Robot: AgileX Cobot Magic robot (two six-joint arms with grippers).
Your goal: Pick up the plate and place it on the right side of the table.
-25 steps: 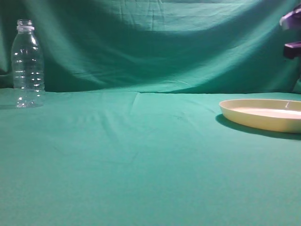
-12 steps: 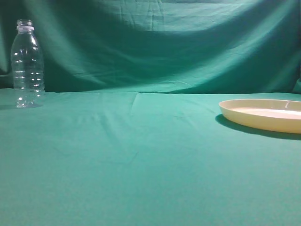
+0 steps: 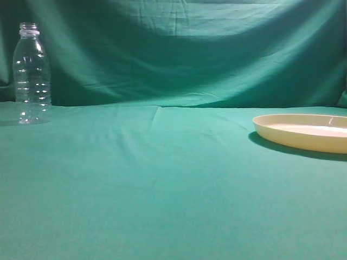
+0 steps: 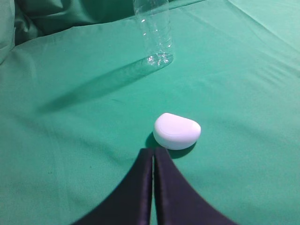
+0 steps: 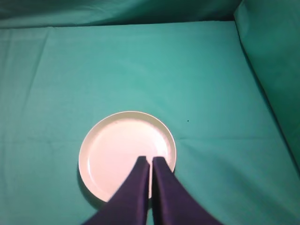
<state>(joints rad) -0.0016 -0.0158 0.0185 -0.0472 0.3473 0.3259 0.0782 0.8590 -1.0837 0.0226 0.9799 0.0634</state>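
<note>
The pale cream plate (image 3: 306,131) lies flat on the teal-green table (image 3: 162,179) at the right edge of the exterior view. In the right wrist view the plate (image 5: 117,145) lies below my right gripper (image 5: 150,160), which is shut and empty, held well above the plate's near side. My left gripper (image 4: 153,151) is shut and empty above the cloth, just short of a small white rounded object (image 4: 176,131). Neither gripper shows in the exterior view.
A clear plastic bottle (image 3: 31,73) stands upright at the far left of the table; it also shows in the left wrist view (image 4: 153,33). The green backdrop (image 3: 179,49) rises behind the table and folds up along the right side (image 5: 272,56).
One second ago part of the right gripper showed at the top right of the exterior view; it has since left that view. The plate and the bottle have not moved.
</note>
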